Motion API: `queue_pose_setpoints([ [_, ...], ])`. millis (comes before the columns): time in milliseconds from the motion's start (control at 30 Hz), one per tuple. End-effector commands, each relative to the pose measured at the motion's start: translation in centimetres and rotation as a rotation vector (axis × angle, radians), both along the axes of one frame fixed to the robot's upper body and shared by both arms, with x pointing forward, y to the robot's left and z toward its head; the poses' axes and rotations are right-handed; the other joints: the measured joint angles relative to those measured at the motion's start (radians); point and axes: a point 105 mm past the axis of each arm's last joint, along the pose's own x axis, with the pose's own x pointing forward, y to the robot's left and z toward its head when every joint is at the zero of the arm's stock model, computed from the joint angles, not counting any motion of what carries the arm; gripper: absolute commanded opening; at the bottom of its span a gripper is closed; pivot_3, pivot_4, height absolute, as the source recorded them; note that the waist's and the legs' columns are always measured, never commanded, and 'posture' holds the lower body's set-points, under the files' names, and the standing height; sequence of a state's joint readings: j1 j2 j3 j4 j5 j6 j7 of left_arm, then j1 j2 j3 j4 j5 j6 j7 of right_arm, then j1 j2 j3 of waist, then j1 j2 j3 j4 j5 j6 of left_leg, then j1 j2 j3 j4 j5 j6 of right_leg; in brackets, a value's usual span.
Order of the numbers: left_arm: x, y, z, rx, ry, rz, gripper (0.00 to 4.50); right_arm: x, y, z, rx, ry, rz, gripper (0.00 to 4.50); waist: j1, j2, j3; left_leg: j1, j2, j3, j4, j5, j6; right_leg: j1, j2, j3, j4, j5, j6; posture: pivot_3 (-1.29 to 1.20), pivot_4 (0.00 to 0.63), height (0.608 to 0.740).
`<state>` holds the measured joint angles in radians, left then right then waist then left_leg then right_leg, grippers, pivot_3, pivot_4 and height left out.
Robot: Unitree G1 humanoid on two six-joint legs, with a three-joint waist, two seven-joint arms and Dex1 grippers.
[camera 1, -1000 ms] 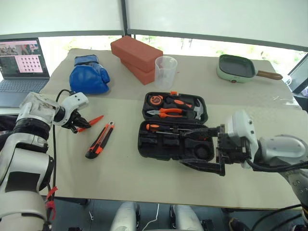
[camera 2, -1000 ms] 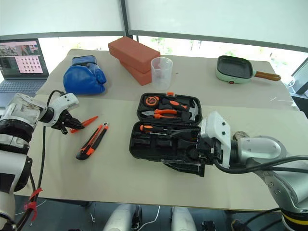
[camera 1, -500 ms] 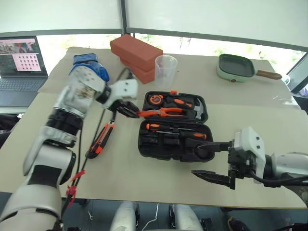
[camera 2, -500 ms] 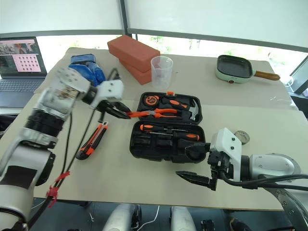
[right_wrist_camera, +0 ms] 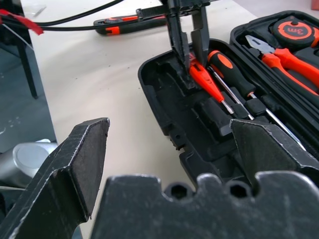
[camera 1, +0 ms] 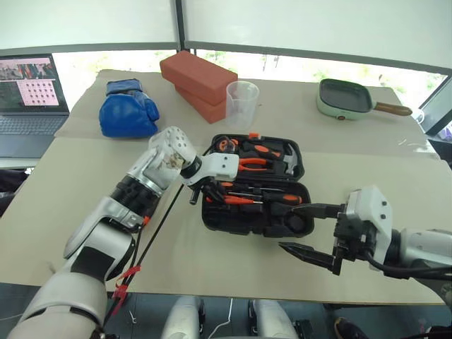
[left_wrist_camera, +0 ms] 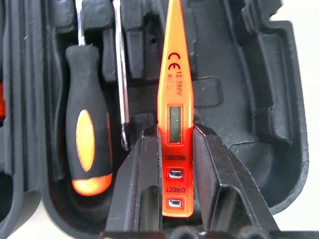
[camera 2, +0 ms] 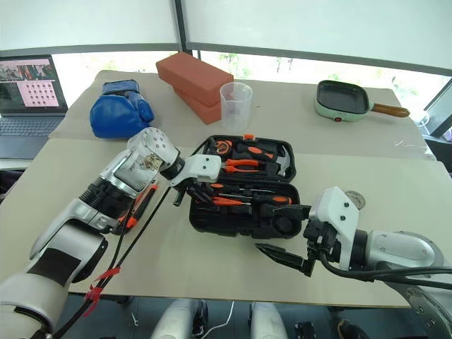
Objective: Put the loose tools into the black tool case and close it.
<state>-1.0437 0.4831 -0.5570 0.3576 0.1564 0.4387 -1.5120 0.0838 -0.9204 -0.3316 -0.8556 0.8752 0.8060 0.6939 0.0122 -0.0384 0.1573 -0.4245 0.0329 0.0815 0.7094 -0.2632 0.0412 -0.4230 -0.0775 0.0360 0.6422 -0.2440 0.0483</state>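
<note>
Now slim glossy orange tester (left_wrist_camera: 174,124) over matte moulded black case (left_wrist_camera: 259,99).

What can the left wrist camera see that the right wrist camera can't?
The left wrist view alone shows the printed letters and little window on the orange tester pen. The right wrist view alone shows the utility knife on the table, the pliers and the open right gripper. Both show the left gripper holding the pen over the black tool case, beside a screwdriver.

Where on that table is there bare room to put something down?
Bare table lies between the blue boxing glove and the near edge, and between the open black plastic tool case and the green frying pan. Around the case, both grippers crowd in.
</note>
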Motion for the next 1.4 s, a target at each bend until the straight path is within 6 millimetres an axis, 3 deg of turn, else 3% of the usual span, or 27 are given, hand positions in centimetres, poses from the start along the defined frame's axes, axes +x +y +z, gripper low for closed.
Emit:
queue_pose_setpoints([
  [33,0.0,-0.9,-0.1,0.004,0.011,0.014,0.42,-0.2,0.4,0.9,0.007,-0.05,0.006,4.5,0.001,0.0,0.0,0.0,0.0,0.0,0.0,0.0,0.0,0.0,0.0,0.0,0.0,0.0,0.0,0.0,0.15,0.738],
  [500,0.5,-1.1,-1.2,0.055,0.049,0.071,0.42,0.6,0.4,1.3,0.028,-0.074,-0.021,4.5,0.0,0.0,0.0,0.0,0.0,0.0,0.002,0.0,0.001,0.001,0.0,0.0,0.001,0.0,0.0,0.0,0.15,0.738],
  [567,0.3,-1.1,-0.9,0.048,0.05,0.06,1.42,0.7,0.4,1.3,0.028,-0.074,-0.023,4.5,-0.001,0.0,0.0,0.0,0.0,0.0,0.002,0.0,0.001,0.001,0.0,0.0,0.001,0.0,0.0,0.0,0.15,0.738],
  [733,-0.1,-0.4,2.0,-0.014,0.066,0.065,3.01,0.8,0.3,1.1,0.029,-0.068,-0.026,4.5,-0.003,0.0,0.0,0.0,0.0,0.0,0.002,0.0,0.001,-0.001,0.001,0.001,0.002,0.0,0.0,0.0,0.15,0.738],
  [867,-0.8,0.9,4.4,-0.084,0.048,0.038,3.01,0.8,0.2,1.0,0.028,-0.061,-0.028,4.5,-0.003,0.0,0.0,0.0,0.001,0.0,0.002,0.0,0.001,-0.001,0.001,0.001,0.002,0.0,0.0,0.0,0.15,0.738],
  [967,-0.6,1.1,5.6,-0.242,0.031,0.039,3.01,0.8,0.1,1.0,0.027,-0.059,-0.031,4.5,0.001,0.0,0.0,0.0,0.0,0.0,0.002,0.0,0.001,-0.001,0.0,0.001,0.002,0.0,0.0,0.0,0.15,0.738],
  [1000,-0.5,1.0,5.7,-0.297,0.034,0.047,2.49,0.8,0.1,1.0,0.027,-0.059,-0.031,4.5,0.002,0.0,0.0,0.0,0.0,0.0,0.002,0.0,0.001,0.0,0.0,0.001,0.002,0.0,0.0,0.0,0.15,0.738],
  [1067,-0.6,0.8,5.6,-0.376,0.028,0.031,2.03,0.8,0.0,1.0,0.025,-0.059,-0.032,4.5,0.002,0.0,0.0,0.0,0.001,0.0,0.003,0.0,0.001,0.001,0.0,0.001,0.002,0.0,0.001,0.0,0.15,0.738],
  [1233,-0.1,0.3,3.9,-0.523,-0.013,0.045,0.08,0.9,0.0,1.0,0.025,-0.058,-0.037,4.5,0.001,0.0,0.0,0.0,0.0,0.0,0.003,-0.001,0.001,0.0,0.0,0.001,0.003,0.0,0.001,0.0,0.15,0.738],
  [1400,0.2,-0.3,1.9,-0.558,-0.017,0.067,0.03,0.8,0.0,1.1,0.025,-0.055,-0.036,4.5,0.001,0.0,0.0,0.0,0.0,0.0,0.003,-0.001,0.001,0.0,0.0,0.001,0.003,0.0,0.001,0.0,0.15,0.738],
])
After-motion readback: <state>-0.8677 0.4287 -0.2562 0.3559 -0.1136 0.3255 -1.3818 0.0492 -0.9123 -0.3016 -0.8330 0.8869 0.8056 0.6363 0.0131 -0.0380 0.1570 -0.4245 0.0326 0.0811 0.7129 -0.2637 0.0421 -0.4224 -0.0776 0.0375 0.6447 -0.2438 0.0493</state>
